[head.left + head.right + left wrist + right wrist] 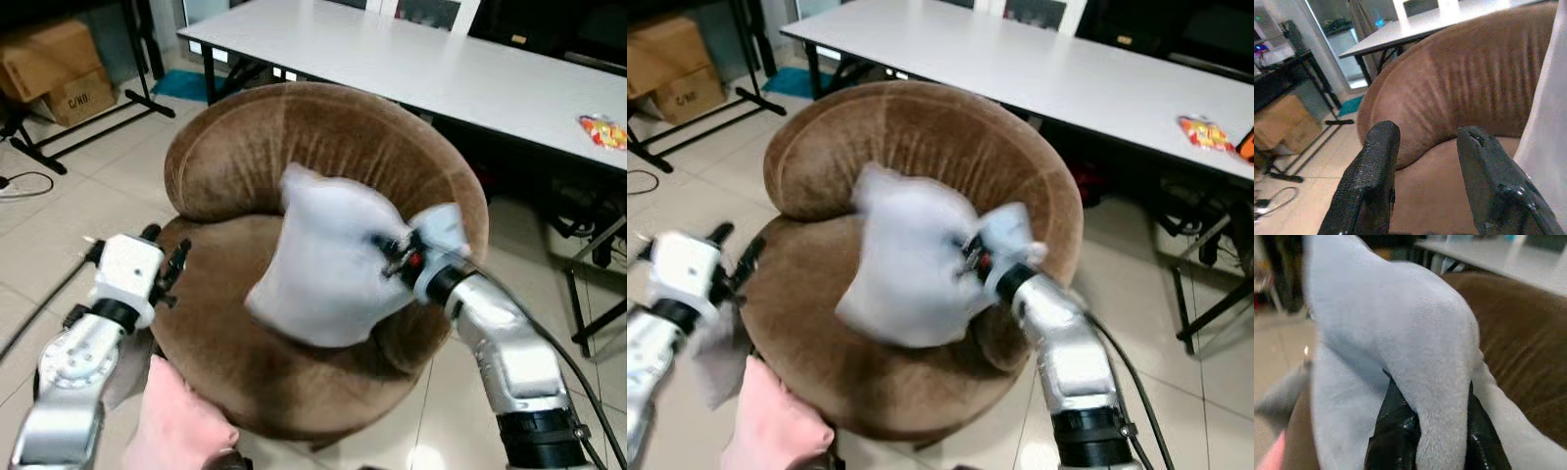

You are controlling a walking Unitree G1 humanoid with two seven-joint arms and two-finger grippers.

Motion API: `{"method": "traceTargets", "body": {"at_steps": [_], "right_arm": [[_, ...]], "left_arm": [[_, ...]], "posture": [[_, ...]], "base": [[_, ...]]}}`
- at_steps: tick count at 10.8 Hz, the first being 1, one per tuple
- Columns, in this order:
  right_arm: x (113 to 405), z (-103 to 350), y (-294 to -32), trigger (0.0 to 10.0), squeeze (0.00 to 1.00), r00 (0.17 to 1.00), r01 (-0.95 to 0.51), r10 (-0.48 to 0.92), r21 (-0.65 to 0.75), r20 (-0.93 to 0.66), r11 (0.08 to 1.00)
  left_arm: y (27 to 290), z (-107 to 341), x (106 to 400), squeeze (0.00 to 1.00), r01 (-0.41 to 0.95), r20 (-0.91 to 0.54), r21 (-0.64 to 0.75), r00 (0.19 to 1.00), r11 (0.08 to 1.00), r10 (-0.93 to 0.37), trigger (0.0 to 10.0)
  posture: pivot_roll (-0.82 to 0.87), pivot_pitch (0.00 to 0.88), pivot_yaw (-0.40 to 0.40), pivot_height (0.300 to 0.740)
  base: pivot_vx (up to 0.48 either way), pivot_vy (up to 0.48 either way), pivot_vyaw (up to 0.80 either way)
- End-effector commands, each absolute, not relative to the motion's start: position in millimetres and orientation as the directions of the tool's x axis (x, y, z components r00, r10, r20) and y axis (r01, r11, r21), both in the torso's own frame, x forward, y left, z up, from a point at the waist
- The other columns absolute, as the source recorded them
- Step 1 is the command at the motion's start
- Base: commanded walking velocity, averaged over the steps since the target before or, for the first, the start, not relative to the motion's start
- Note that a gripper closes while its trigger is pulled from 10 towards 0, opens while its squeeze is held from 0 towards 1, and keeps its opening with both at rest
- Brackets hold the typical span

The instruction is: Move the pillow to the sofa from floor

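Observation:
A pale grey pillow point(328, 259) hangs over the seat of a round brown sofa chair point(323, 127). My right gripper point(400, 255) is shut on the pillow's right corner; in the right wrist view its black fingers point(1396, 431) pinch a fold of the fabric point(1415, 342). My left gripper point(162, 257) is open at the left rim of the seat with nothing between its fingers point(1369, 181). In the left wrist view the sofa's backrest point(1464, 83) lies ahead and the pillow's edge point(1547, 127) shows beside it.
A pink pillow point(171, 421) lies on the tiled floor at the chair's front left. A long white table point(411, 64) stands behind the chair. Cardboard boxes point(54, 69) and a black rack foot point(88, 132) are at the far left. A cable point(24, 184) lies on the floor.

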State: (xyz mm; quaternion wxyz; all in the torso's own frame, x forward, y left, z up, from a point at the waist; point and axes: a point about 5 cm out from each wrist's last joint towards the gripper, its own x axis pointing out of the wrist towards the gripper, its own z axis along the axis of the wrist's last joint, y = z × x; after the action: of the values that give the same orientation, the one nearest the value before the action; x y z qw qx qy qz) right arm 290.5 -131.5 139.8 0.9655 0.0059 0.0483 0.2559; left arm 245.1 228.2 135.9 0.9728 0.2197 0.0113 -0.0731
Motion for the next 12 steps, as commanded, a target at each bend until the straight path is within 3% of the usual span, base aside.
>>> {"method": "traceTargets", "body": {"at_steps": [1, 2, 3, 9, 12], "right_arm": [[290, 155, -134, 0.0, 0.0, 0.88, -0.472, 0.475, 0.074, -0.022, 0.878], [286, 161, -123, 0.4, 0.0, 0.867, -0.497, 0.498, 0.099, 0.013, 0.862], [285, 160, -117, 10.0, 0.0, 0.866, -0.497, 0.5, 0.112, -0.004, 0.861], [288, 165, -107, 10.0, 0.0, 0.894, -0.447, 0.447, 0.134, 0.035, 0.884], [289, 168, -103, 10.0, 0.0, 0.868, -0.496, 0.492, 0.089, 0.065, 0.864]], "left_arm": [[221, 137, 244, 0.0, 0.141, -0.052, 0.443, 0.99, 0.885, -0.132, 10.0], [218, 135, 241, 0.0, 0.102, -0.056, 0.435, 0.995, 0.895, -0.086, 10.0], [217, 134, 240, 0.0, 0.087, -0.058, 0.438, 0.996, 0.895, -0.069, 10.0], [206, 136, 250, 0.0, 0.108, -0.047, 0.487, 0.994, 0.867, -0.097, 10.0], [211, 139, 249, 0.0, 0.047, -0.02, 0.435, 0.999, 0.899, -0.043, 10.0]], "posture": [[0.04, 0.0, -0.082, 0.74], [0.04, 0.0, -0.083, 0.74], [0.05, 0.0, -0.088, 0.74], [0.04, 0.0, -0.071, 0.74], [0.06, 0.0, -0.085, 0.74]], "base": [[0.0, 0.0, 0.0], [0.0, 0.0, 0.0], [0.0, -0.36, 0.0], [0.0, -0.405, 0.0], [0.0, 0.0, 0.15]]}}
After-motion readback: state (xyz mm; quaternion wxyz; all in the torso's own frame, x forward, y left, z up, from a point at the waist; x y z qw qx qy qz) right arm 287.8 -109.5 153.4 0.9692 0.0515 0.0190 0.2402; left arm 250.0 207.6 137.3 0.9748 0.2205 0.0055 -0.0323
